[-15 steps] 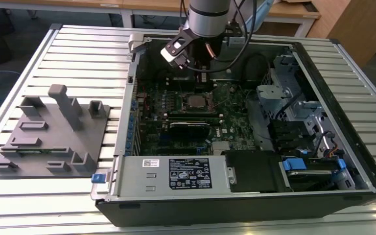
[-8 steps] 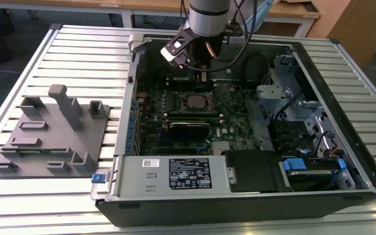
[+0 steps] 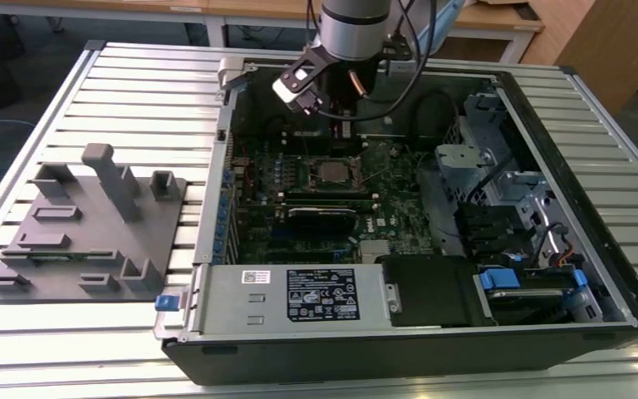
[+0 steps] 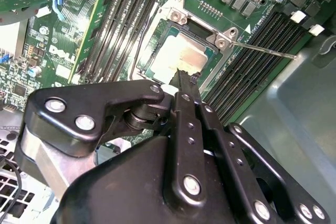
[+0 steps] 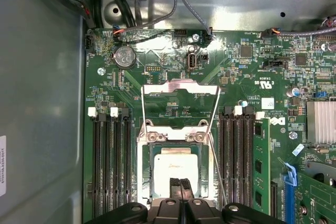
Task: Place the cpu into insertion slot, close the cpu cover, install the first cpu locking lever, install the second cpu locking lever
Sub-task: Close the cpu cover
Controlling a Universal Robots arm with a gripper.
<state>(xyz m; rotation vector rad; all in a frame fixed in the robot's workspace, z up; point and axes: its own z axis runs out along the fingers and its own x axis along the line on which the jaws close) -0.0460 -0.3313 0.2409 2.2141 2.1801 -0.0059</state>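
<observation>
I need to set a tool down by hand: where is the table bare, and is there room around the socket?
Bare slatted table lies between the grey fixture and the far edge, and along the fixture's near side. Inside the case it is crowded: memory slots flank the insertion slot on both sides, and the gripper hangs over it.
</observation>
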